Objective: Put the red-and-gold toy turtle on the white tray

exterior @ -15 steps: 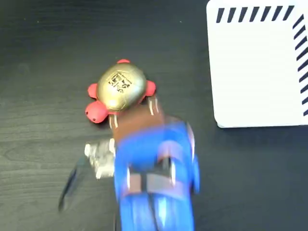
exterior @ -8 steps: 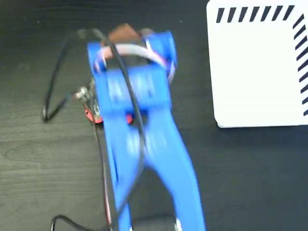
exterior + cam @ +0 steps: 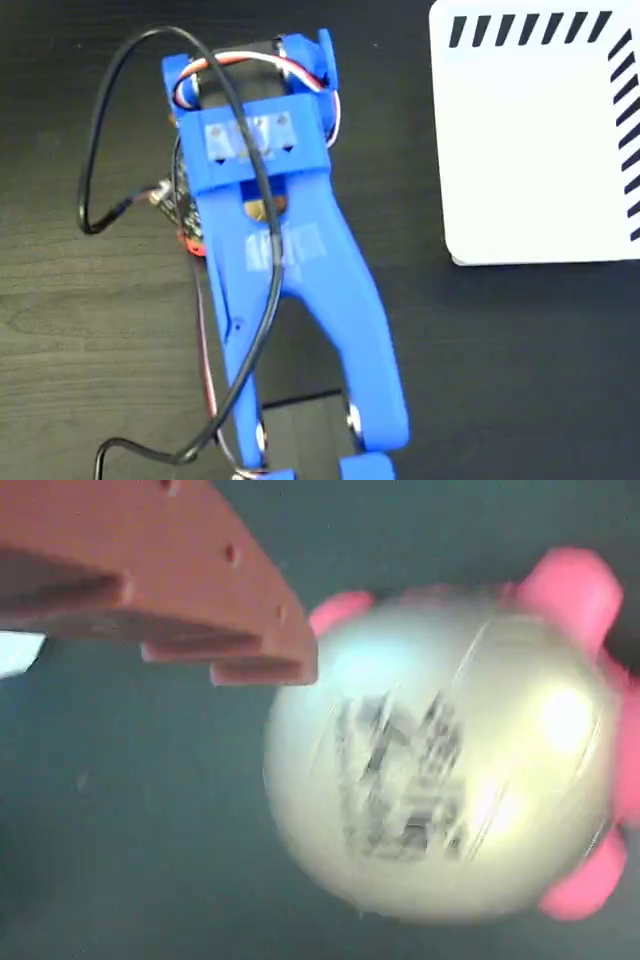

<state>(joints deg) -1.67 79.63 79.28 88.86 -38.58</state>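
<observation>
In the wrist view the red-and-gold toy turtle (image 3: 440,760) takes up the middle and right of the frame, its gold shell and printed mark blurred, with pink-red feet around the rim. One brown finger (image 3: 200,600) hangs above and to the left of the shell, not touching it; the other finger is out of frame. In the fixed view my blue gripper (image 3: 252,150) and arm cover the turtle (image 3: 187,240), leaving only a red sliver at the arm's left edge and a gold speck in a slot. The white tray (image 3: 530,150) with dark stripes lies at the upper right, apart from the arm.
A black cable (image 3: 95,190) loops out to the left of the arm in the fixed view. The dark wooden table (image 3: 520,380) shows bare between the arm and the tray and below the tray.
The arm swept from the lower middle up over the turtle, which was in plain sight one second ago and is now almost fully covered. The tray stayed put.
</observation>
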